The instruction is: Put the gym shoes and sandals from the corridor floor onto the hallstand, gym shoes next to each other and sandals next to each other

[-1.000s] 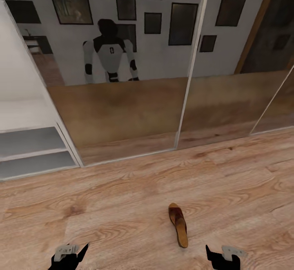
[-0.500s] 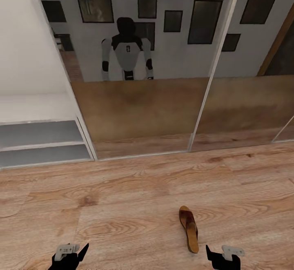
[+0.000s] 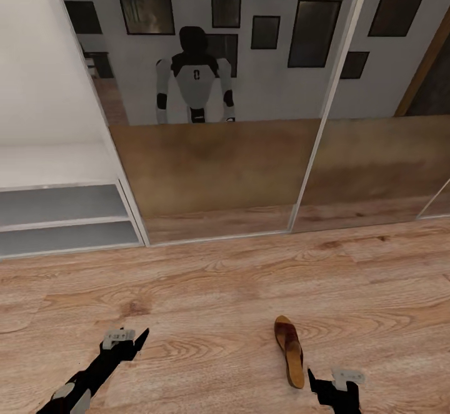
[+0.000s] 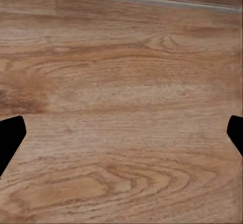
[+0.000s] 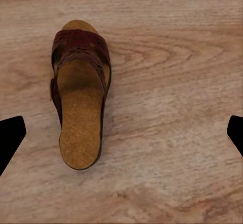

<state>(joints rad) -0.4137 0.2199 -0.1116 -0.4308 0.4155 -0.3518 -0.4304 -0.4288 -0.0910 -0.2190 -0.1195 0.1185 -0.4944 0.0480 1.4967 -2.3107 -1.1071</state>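
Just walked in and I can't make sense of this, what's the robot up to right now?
The robot stands on the corridor floor facing mirrored doors, with one brown sandal lying on the planks in front of it. Its right hand is open and sits close by the sandal's heel; the right wrist view looks straight down on the sandal, untouched. The left hand is open over bare floor, holding nothing. The pale hallstand is off to the left.
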